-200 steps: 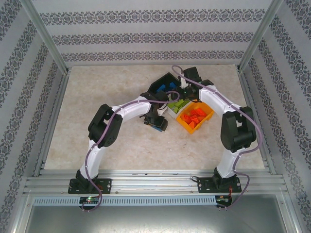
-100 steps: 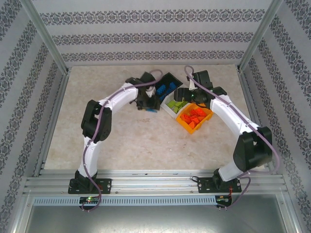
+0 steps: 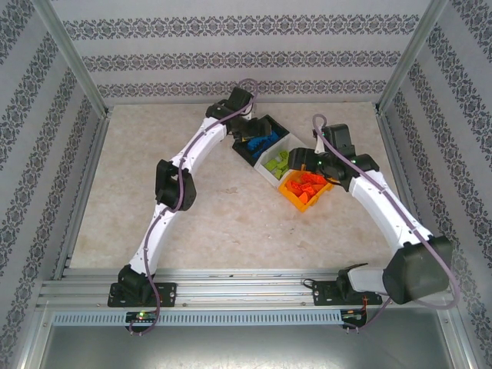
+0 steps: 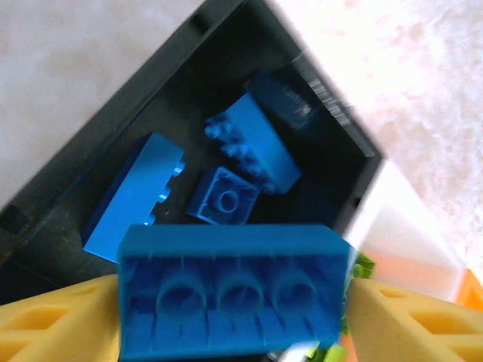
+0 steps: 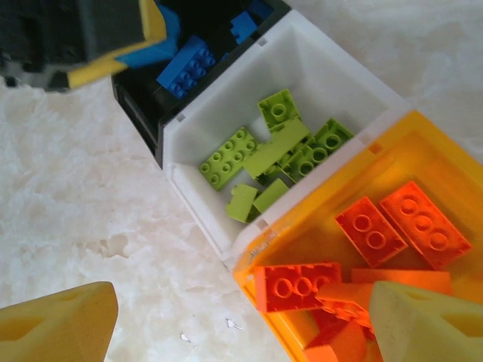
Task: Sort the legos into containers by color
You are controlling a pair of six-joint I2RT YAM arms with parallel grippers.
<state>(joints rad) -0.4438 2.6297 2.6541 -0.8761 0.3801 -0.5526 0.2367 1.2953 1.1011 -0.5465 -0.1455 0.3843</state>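
Your left hand (image 4: pixel 234 309) hung over the black bin (image 4: pixel 83 143), which stood at the far end of the row of three joined bins on the desk (image 3: pixel 154 154). A blue brick (image 4: pixel 234 290) sat crosswise between its two yellow fingers (image 4: pixel 53 320), hollow underside facing the wrist camera, each end right up against a pad. The picture was blurred there, so you could not tell whether the hand was clamping the brick or had let it go. Below it, four more blue bricks (image 4: pixel 253 143) lay loose on the floor of the black bin.

Your right hand (image 5: pixel 241 320) was spread wide with nothing between its fingers (image 5: pixel 56 324). It hovered above the near corner where the white bin (image 5: pixel 332 68) met the orange bin (image 5: pixel 423 143). The white bin, in the middle of the row, held a loose pile of green bricks (image 5: pixel 264 151). The orange bin, nearest your right arm, held the orange-red bricks (image 5: pixel 392 222), some lying flat with hollow undersides up and some heaped at its front.

From above, the left hand (image 3: pixel 247 132) reached far across to the black bin (image 3: pixel 265 123), while the right hand (image 3: pixel 301 163) sat over the seam between the white bin (image 3: pixel 286 144) and the orange bin (image 3: pixel 296 201). Every brick you could see lay in a bin or between the left fingers.
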